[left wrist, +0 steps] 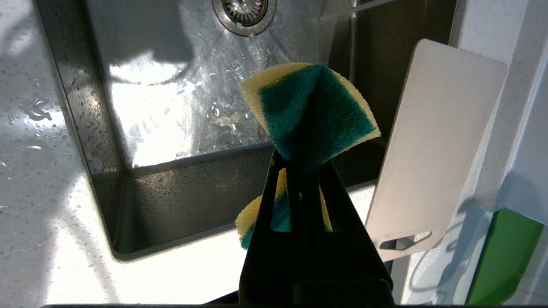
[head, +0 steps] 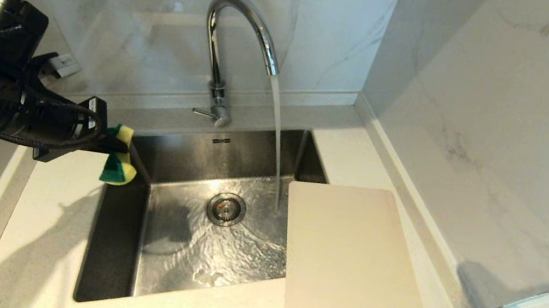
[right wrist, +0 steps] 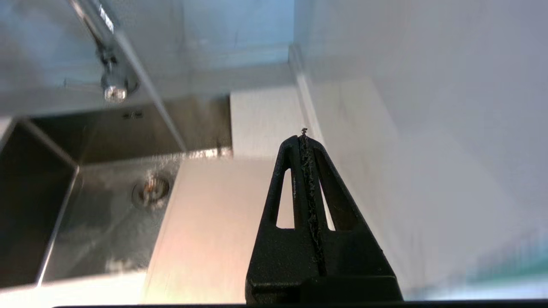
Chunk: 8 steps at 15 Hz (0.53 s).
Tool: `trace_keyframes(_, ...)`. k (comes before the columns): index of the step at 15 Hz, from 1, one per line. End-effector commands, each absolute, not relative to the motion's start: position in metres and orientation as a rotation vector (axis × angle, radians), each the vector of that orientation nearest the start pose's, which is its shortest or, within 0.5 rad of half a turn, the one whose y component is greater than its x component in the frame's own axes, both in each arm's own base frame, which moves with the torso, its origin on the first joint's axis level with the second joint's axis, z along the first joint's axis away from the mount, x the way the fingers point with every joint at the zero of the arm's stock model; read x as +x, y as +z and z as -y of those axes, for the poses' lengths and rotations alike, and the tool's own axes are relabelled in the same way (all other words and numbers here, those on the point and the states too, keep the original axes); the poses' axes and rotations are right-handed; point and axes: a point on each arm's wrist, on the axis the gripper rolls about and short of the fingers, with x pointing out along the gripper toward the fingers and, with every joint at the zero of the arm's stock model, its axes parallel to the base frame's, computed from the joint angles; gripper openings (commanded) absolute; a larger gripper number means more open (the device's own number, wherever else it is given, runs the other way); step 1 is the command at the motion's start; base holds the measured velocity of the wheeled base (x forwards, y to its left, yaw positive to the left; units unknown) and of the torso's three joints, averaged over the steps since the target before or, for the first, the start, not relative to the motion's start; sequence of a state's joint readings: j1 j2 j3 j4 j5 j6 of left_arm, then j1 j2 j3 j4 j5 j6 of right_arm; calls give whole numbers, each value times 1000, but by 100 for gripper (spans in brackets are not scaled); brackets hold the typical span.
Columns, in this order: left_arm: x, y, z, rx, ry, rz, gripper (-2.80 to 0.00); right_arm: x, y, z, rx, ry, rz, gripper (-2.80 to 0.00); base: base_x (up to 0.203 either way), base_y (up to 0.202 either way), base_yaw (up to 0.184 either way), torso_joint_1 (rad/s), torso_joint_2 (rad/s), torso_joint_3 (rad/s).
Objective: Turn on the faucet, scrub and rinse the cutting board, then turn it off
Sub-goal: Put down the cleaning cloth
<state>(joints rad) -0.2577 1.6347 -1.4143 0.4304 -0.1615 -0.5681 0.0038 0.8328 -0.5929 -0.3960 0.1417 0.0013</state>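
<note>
One cutting board lies right of the sponge-holding left tool.

Green-and-yellow sponge, beige-white cutting board, chrome faucet.

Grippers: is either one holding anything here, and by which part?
The left gripper holds the sponge, pinched across its middle so it folds. The right gripper is shut on nothing.

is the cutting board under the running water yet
No, the stream from the faucet lands on the sink floor beside the cutting board, which lies on the counter at the sink's right edge.
</note>
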Motion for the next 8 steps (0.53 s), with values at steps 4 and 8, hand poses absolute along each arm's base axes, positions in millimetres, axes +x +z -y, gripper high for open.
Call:
trace_keyframes(4,274,274,78,-512,-213,-755,-280,36,204,-3,-9,141,140,-280,0,0,0,0,0,0)
trace_keyframes(8,275,272,79,-510,-210,-762,-280,18,170,-3,-9,128,125,-280,0,0,0,0,0,0)
